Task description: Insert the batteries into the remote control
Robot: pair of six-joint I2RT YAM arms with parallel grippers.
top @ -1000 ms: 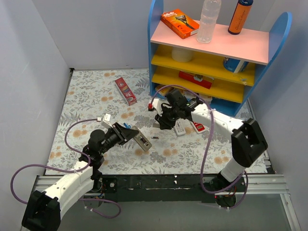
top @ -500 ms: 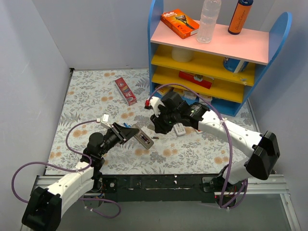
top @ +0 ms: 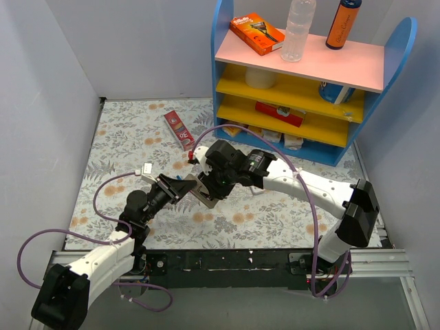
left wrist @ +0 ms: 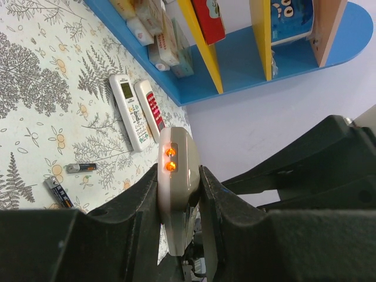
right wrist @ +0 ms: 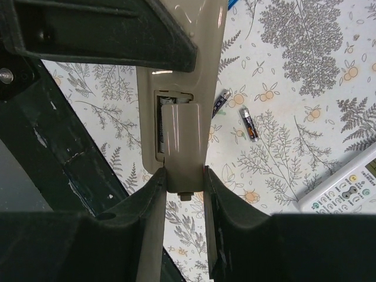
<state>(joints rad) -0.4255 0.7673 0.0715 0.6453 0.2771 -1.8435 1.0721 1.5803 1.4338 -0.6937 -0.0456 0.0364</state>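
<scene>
My left gripper (left wrist: pixel 179 176) is shut on a beige remote control (left wrist: pixel 176 176), held above the mat with two orange lights on its end. In the right wrist view the remote control (right wrist: pixel 176 35) shows its back. A beige battery cover (right wrist: pixel 179 141) lies partly over the battery bay, and a dark battery shows in the slit at its left. My right gripper (right wrist: pixel 183 176) is shut on that cover's lower end. Two loose batteries (right wrist: pixel 220 103) (right wrist: pixel 248 123) lie on the mat below. From above, both grippers (top: pixel 180 187) (top: pixel 210 184) meet at the remote (top: pixel 201 197).
A slim white remote with a greenish screen (left wrist: pixel 130 111) and a red-faced remote (left wrist: pixel 151 108) lie side by side on the floral mat. The blue and yellow shelf unit (top: pixel 313 89) stands at the back right. A red box (top: pixel 179 129) lies at the back.
The right arm has swung left from the mat near the shelf and brought its gripper onto the remote held by the left gripper. The left arm shifted only slightly.
</scene>
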